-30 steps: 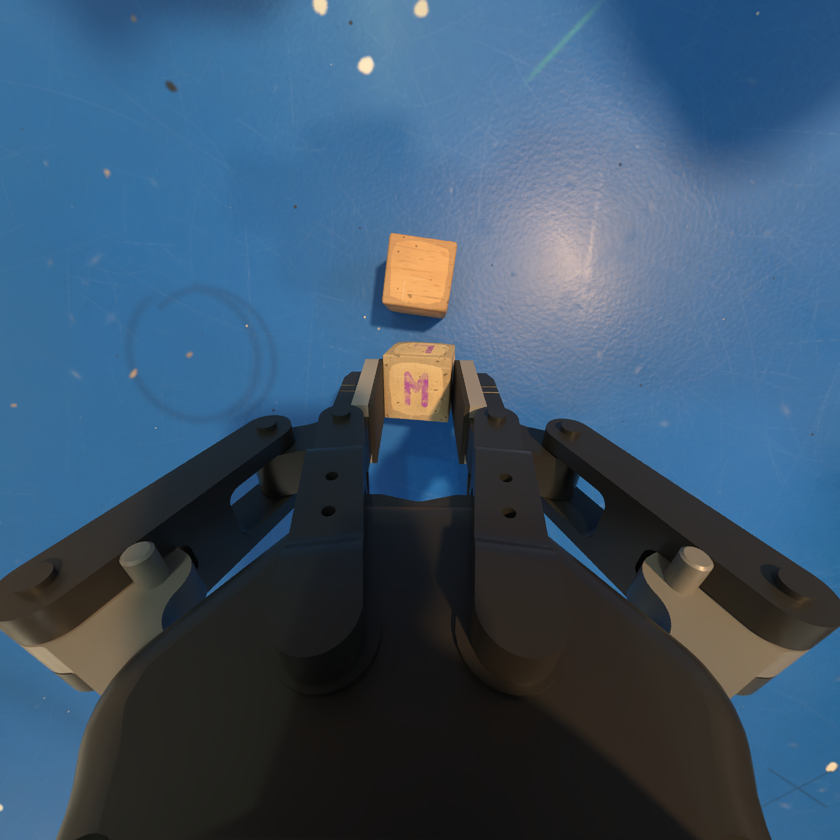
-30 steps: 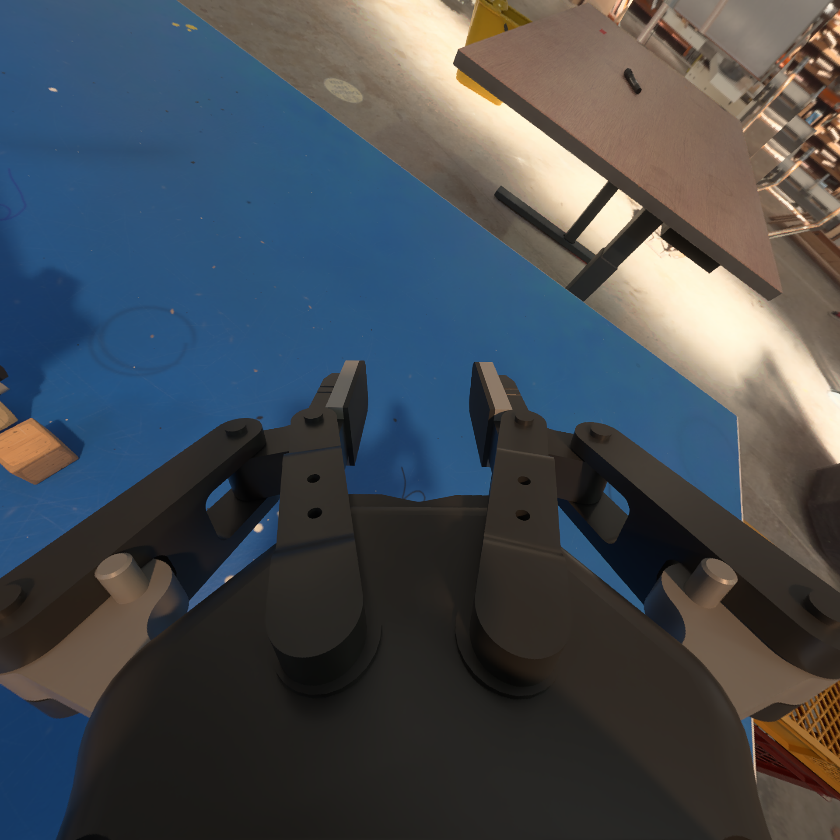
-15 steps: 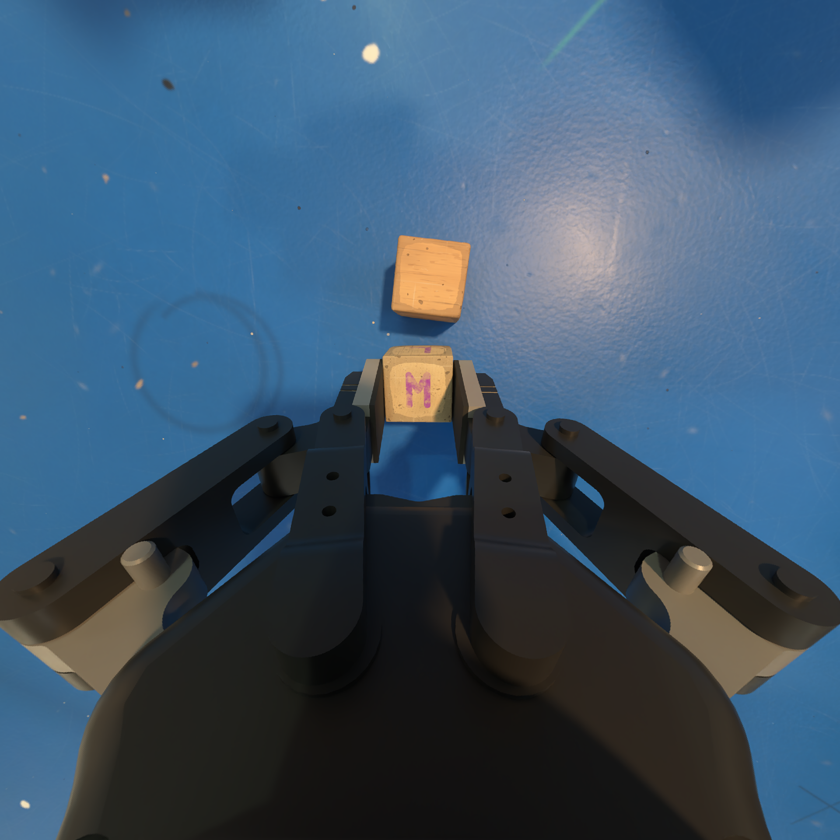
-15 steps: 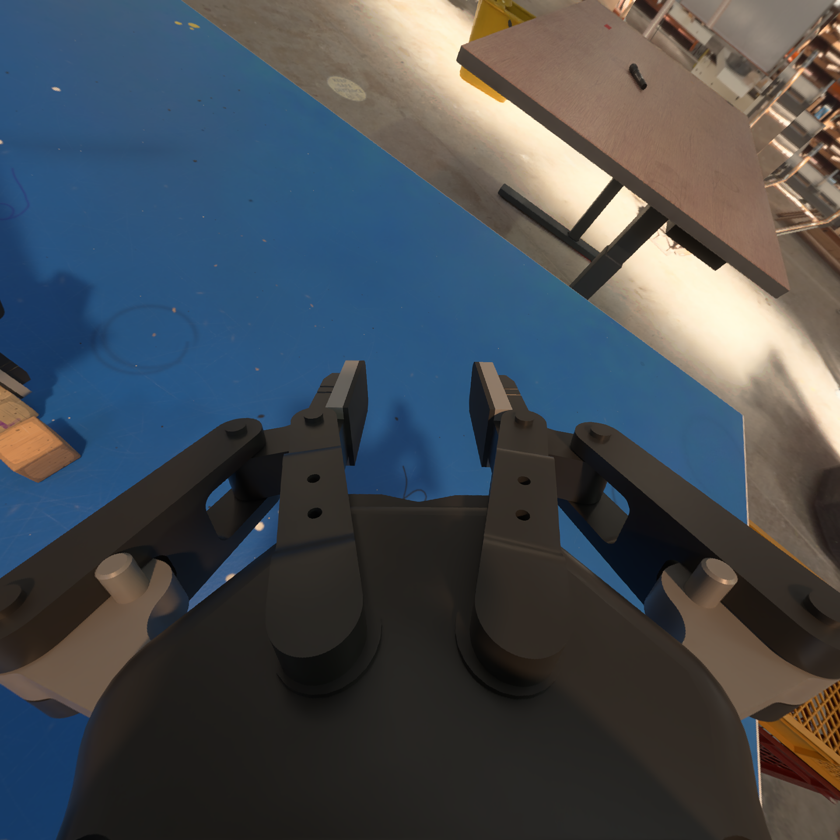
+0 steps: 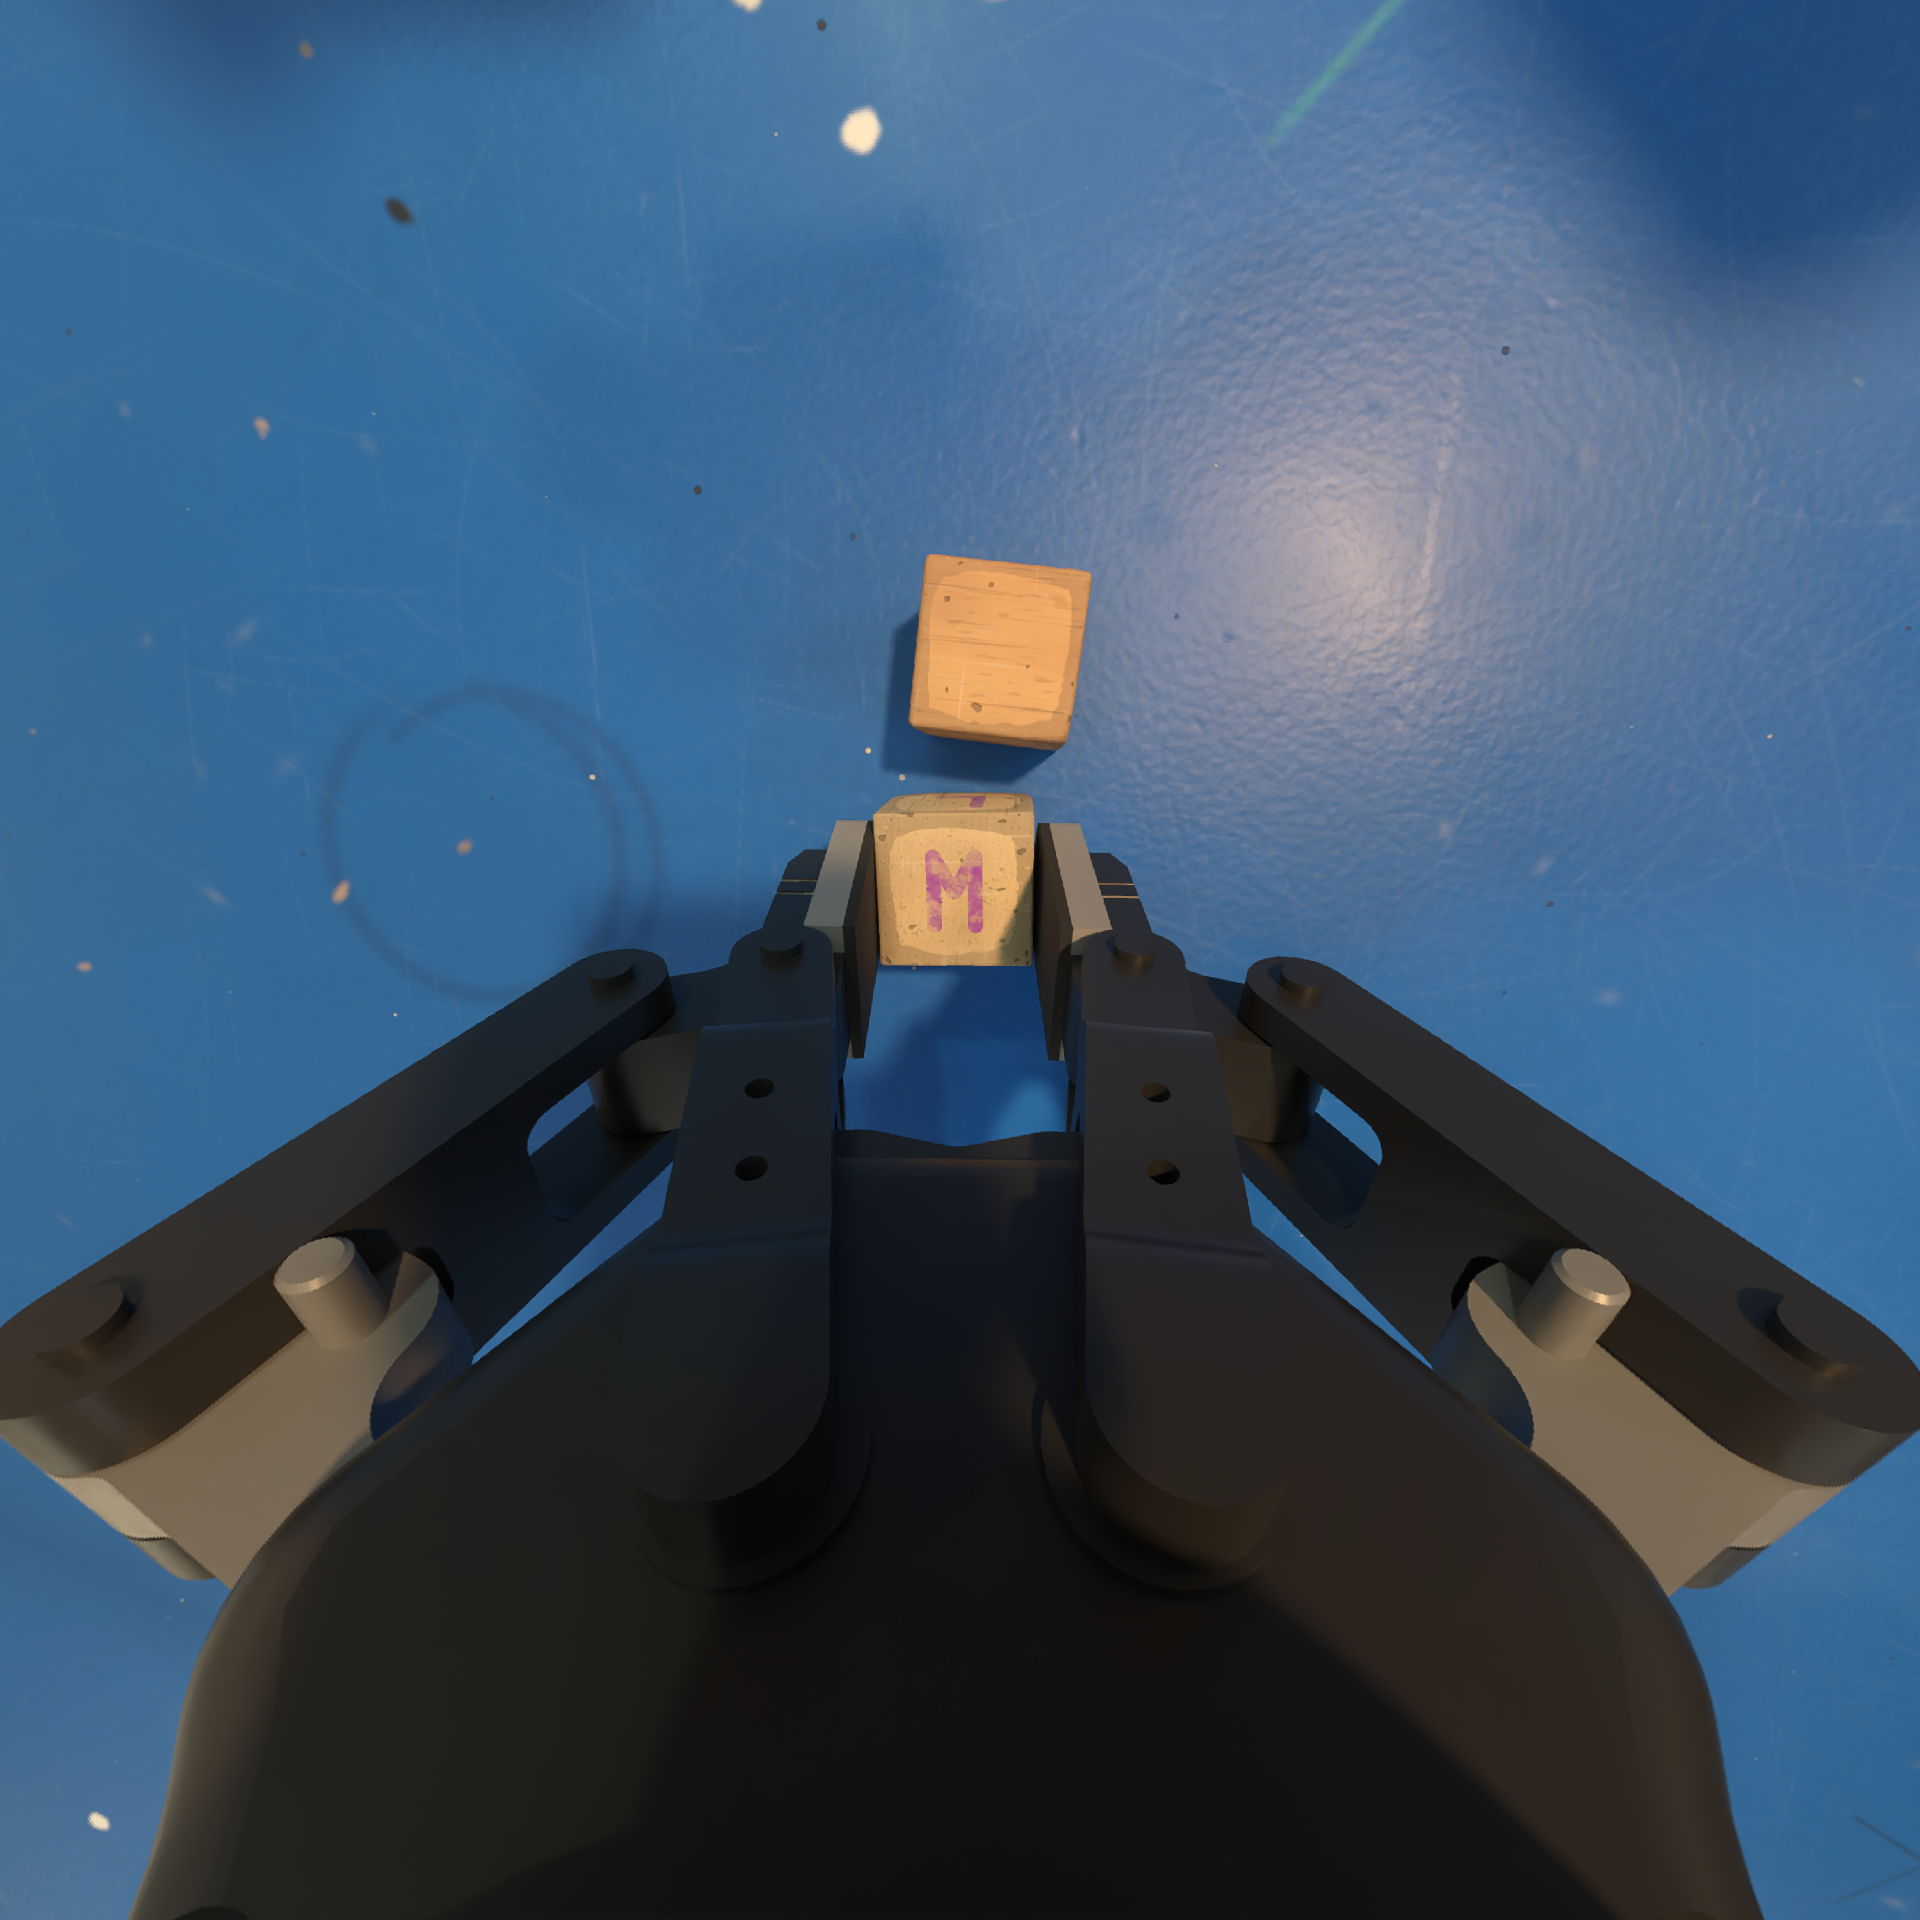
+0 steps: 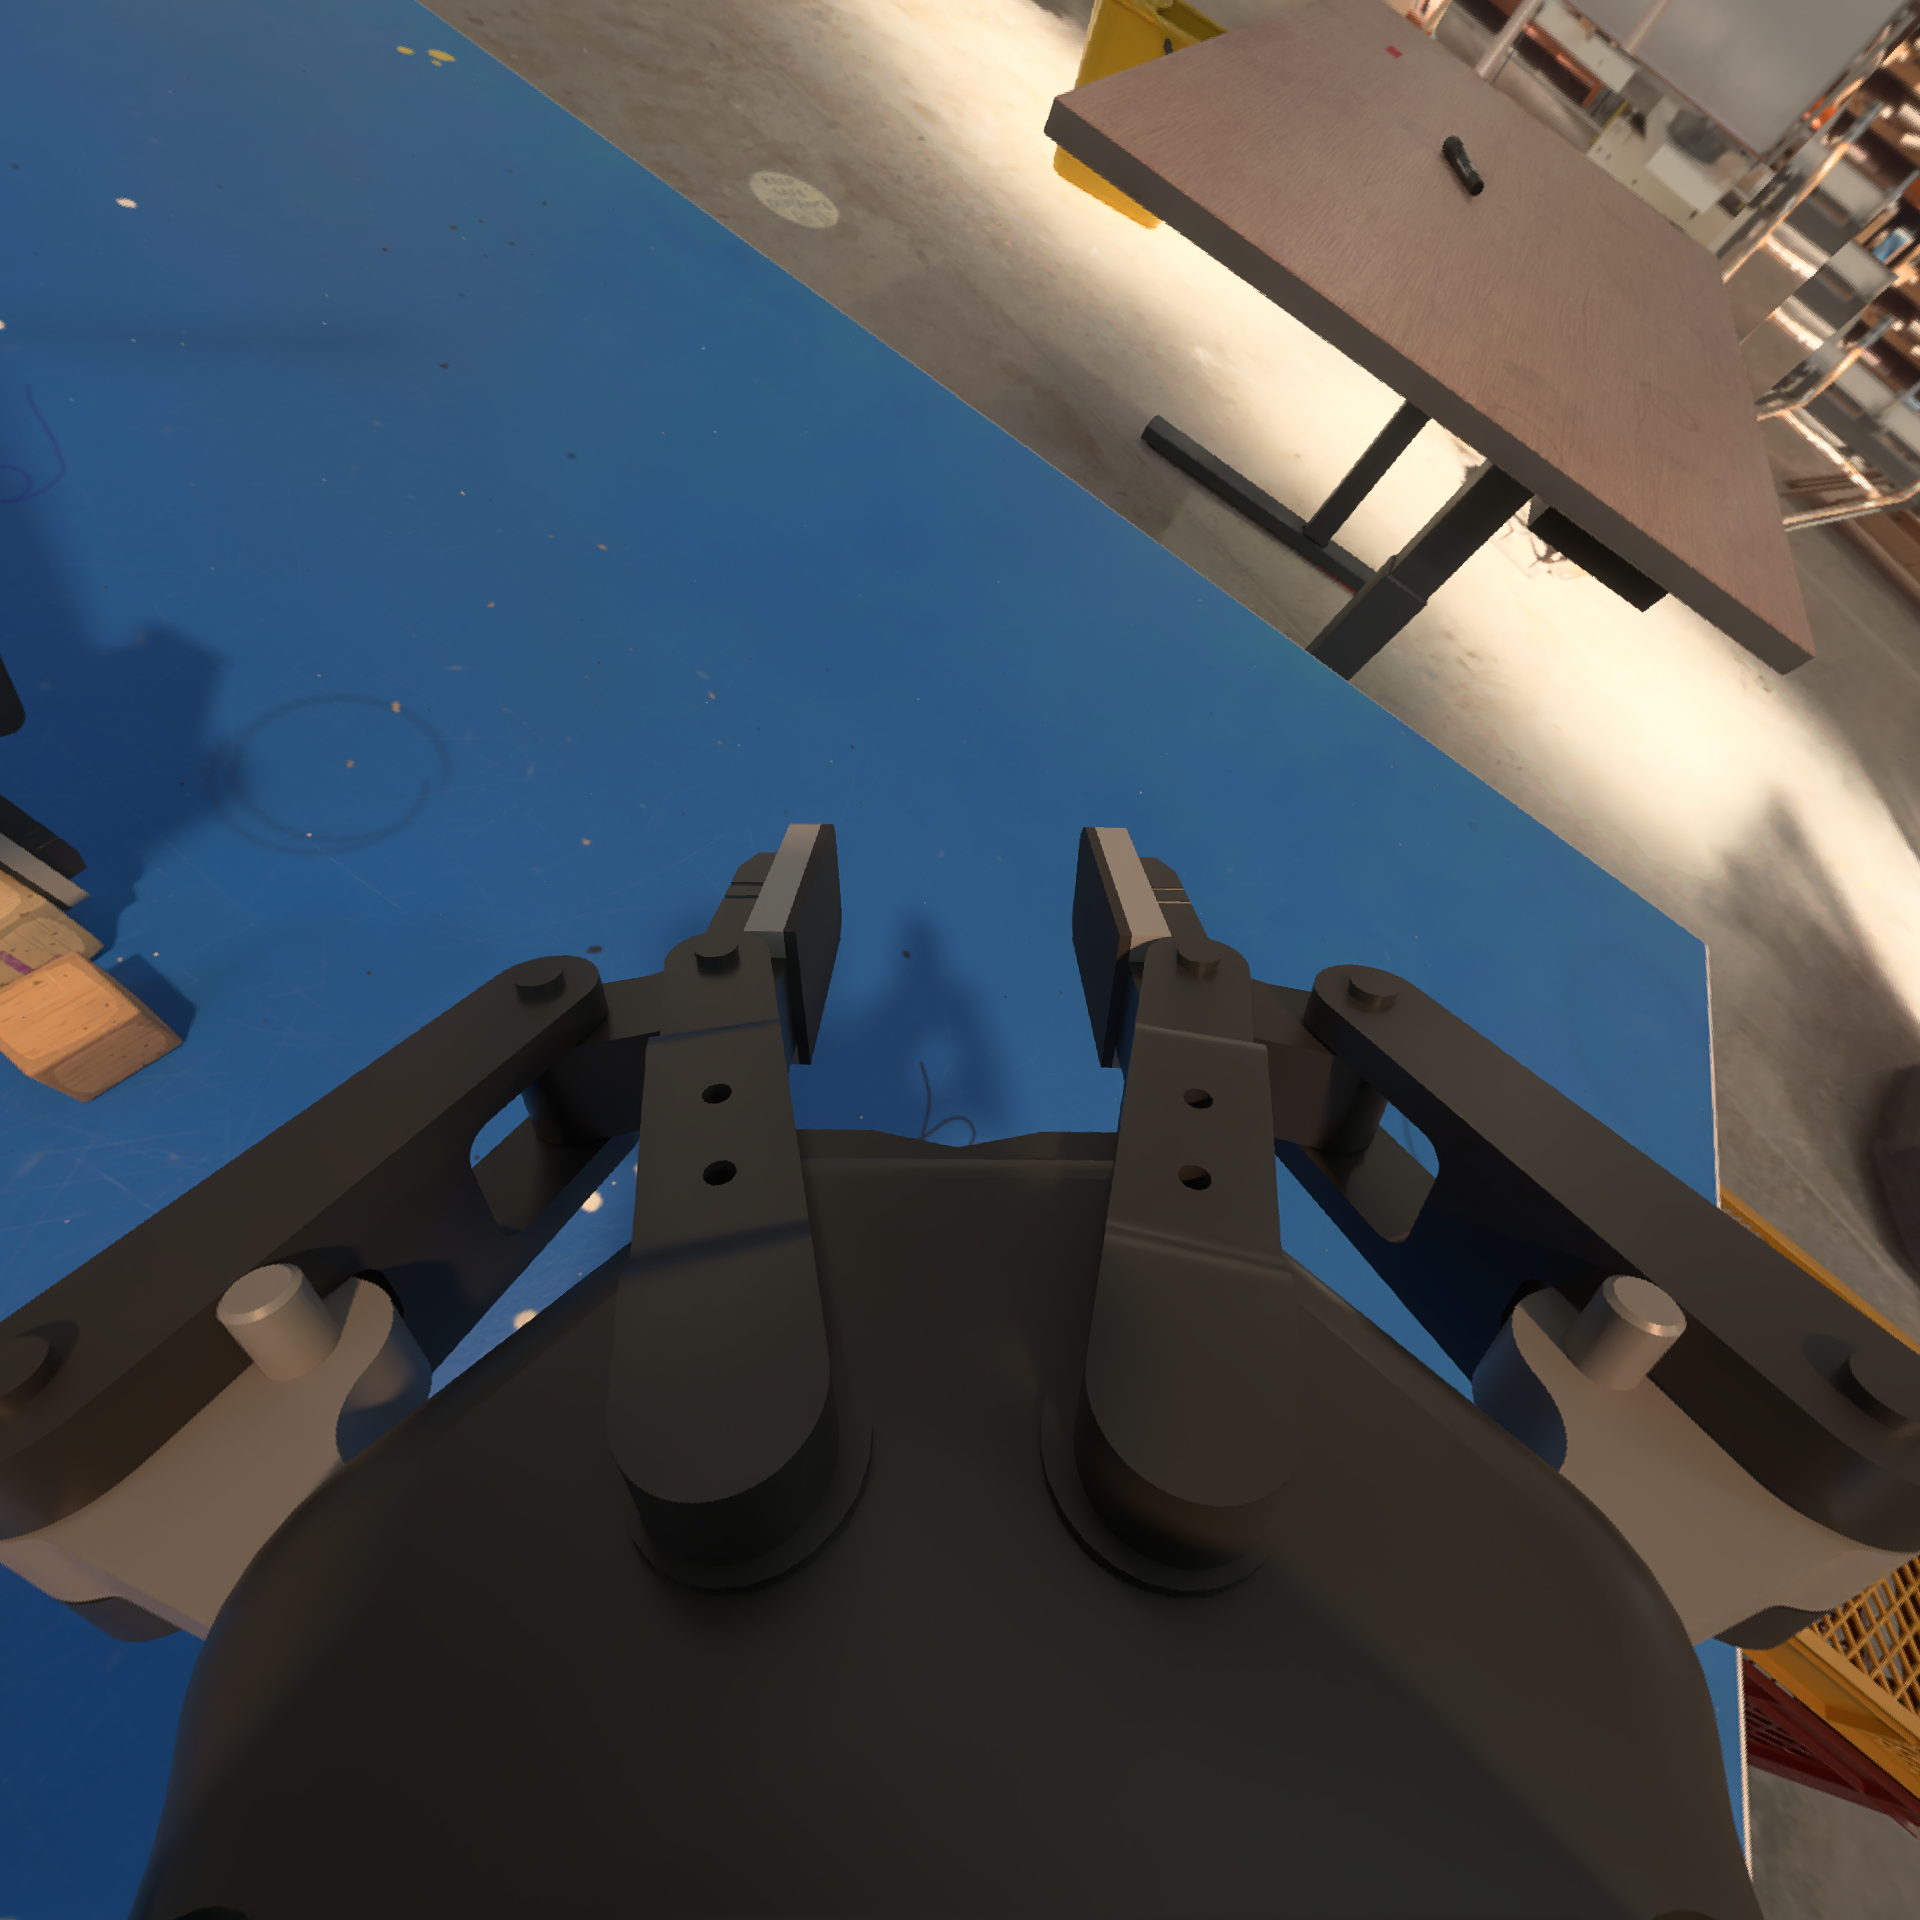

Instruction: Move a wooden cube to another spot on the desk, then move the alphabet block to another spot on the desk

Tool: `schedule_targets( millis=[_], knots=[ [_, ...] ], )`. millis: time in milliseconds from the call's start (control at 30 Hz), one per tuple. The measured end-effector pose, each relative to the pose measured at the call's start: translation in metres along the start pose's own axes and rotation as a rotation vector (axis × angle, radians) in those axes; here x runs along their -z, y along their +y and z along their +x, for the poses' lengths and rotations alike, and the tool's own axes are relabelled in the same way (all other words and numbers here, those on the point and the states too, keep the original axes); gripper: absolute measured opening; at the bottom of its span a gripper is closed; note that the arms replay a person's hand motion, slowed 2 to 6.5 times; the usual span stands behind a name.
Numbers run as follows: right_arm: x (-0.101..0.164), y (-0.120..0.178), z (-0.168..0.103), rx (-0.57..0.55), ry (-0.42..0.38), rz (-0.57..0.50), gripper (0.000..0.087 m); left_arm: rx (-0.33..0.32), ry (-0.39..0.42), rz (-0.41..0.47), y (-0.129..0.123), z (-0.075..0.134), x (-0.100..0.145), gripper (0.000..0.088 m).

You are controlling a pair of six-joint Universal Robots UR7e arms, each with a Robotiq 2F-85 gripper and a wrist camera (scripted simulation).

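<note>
My left gripper [image 5: 954, 883] is shut on the alphabet block [image 5: 954, 894], a pale wooden cube with a purple letter on its near face, held above the blue desk [image 5: 416, 416]. The plain wooden cube [image 5: 997, 649] lies on the desk just beyond the block. In the right wrist view the plain cube [image 6: 78, 1023] sits at the far left, with the alphabet block [image 6: 36, 925] and the left gripper's fingers partly visible above it at the frame's edge. My right gripper [image 6: 956, 914] is open and empty over the desk's right part.
The desk's far edge [image 6: 935, 384] runs diagonally, and its right corner [image 6: 1704, 956] is close to my right gripper. Beyond it is concrete floor and a brown table [image 6: 1507, 312]. A faint ring mark [image 5: 488, 842] lies left of the blocks.
In the left wrist view the plain cube and desk marks have drifted to the right and down, so my left gripper has moved with the block. The right wrist view has shifted slightly.
</note>
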State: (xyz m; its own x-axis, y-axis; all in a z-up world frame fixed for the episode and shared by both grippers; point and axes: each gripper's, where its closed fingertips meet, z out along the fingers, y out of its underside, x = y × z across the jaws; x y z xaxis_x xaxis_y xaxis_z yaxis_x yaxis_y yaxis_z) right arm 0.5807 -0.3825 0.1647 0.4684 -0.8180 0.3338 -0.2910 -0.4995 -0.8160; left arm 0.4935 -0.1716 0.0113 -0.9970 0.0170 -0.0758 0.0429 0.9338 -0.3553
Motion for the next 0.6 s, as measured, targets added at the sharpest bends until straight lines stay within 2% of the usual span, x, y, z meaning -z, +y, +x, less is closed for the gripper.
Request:
schedule_targets(
  millis=[600],
  knots=[
    [-0.0007,0.0019,0.0006,-0.003,-0.005,-0.008,0.0411,-0.011,-0.011,-0.009,-0.0034,-0.0018,-0.0021,0.0264]
  ],
)
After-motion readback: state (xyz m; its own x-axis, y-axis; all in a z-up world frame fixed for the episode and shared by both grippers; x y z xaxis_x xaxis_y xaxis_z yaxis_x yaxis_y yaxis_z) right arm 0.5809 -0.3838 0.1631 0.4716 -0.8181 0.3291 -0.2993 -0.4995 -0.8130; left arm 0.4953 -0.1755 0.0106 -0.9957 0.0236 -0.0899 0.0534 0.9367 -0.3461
